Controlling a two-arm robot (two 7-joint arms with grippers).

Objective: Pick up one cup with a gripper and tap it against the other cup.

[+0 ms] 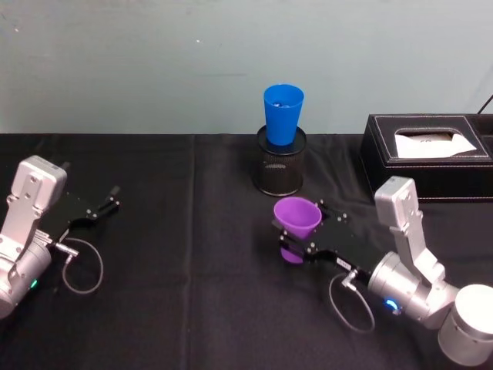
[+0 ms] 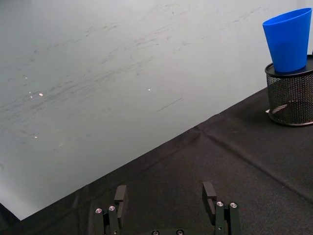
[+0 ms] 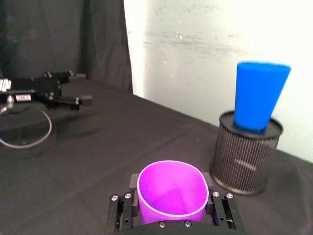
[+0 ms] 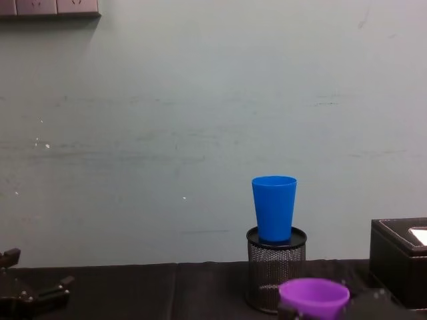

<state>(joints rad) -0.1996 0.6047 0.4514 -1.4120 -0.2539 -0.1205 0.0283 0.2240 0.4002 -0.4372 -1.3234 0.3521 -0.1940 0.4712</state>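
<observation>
On the black worktop (image 1: 192,262) our right gripper (image 1: 297,237) clasps the purple cup (image 1: 297,216) to tap the blue cup (image 1: 283,114); left gripper (image 1: 108,203) idles, jaws released.

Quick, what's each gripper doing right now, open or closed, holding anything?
Left gripper: open, holding nothing.
Right gripper: closed on the purple cup.

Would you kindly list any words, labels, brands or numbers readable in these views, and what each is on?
No text is readable.
The white label on the left gripper: too small to read.
The purple cup, blue cup, mesh holder and black box: no print visible.
</observation>
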